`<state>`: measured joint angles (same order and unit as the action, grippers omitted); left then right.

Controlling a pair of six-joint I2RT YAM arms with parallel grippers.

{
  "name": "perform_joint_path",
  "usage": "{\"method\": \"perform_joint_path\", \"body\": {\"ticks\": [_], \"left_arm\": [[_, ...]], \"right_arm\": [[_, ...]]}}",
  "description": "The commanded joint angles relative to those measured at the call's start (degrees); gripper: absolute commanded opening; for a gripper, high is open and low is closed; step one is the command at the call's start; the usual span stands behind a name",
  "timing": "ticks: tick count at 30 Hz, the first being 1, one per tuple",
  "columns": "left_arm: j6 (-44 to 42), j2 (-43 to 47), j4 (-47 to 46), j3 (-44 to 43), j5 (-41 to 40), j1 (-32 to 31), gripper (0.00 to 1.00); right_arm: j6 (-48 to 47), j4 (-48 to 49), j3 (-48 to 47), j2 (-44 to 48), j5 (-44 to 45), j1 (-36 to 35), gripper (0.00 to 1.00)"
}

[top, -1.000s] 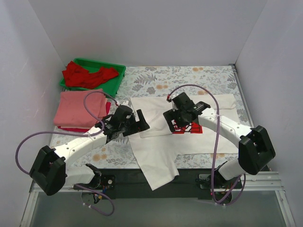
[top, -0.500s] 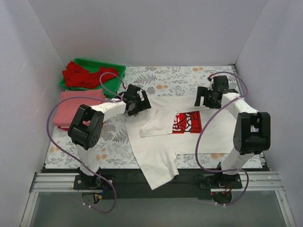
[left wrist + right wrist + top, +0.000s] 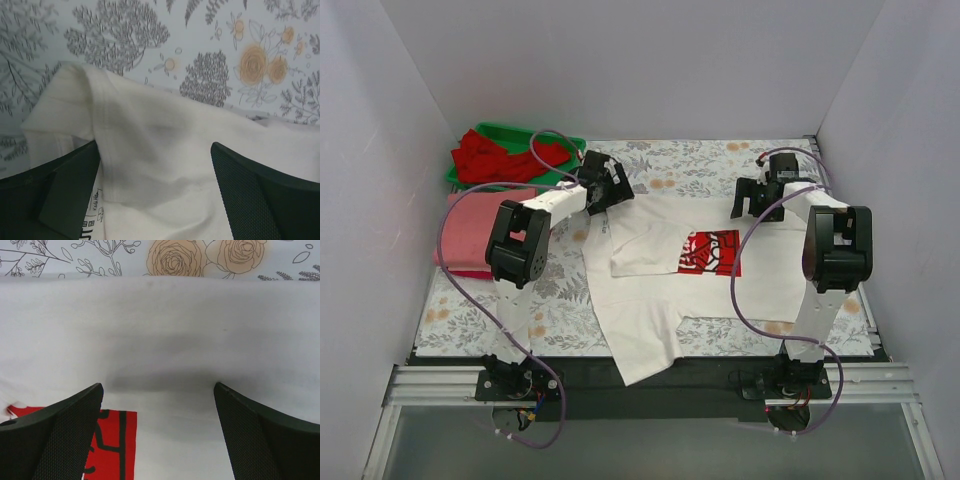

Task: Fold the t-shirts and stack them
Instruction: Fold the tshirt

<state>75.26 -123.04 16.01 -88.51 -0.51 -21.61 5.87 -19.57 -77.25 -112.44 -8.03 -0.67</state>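
Now left gripper point(image 3: 155, 147) & right gripper point(image 3: 157, 387) w/ fingers spread press on & drag far part of the white tee point(image 3: 650, 300), spread mid table point(image 3: 700, 160). Risk: shallow bite catches one layer only, so fold drags crooked or slips.

The cream-white tee point(image 3: 650, 300) has a red print point(image 3: 712, 252) with black lines. There's a pink tee point(image 3: 468, 228), red tees point(image 3: 495, 160), a green tray point(image 3: 572, 146), and the tablecloth point(image 3: 700, 160) is pale with grey leaves and orange roses.
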Motion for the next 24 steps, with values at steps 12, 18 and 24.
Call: {"method": "perform_joint_path", "body": {"ticks": [12,18,24], "left_arm": [[-4.16,-22.14,13.69,-26.53,-1.51,4.64,0.92],[-4.95,-25.5,15.9,-35.94,0.24,6.58,0.93],[-7.4,-17.68,13.44,-34.37,4.65,5.61,0.95]], "right_arm": [[1.08,1.12,-7.2,-8.05,-4.8,-0.04,0.98],[-0.76,-0.9,-13.36,-11.22,-3.93,0.05,0.98],[-0.95,-3.28,-16.96,-5.96,-3.22,-0.04,0.98]]}}
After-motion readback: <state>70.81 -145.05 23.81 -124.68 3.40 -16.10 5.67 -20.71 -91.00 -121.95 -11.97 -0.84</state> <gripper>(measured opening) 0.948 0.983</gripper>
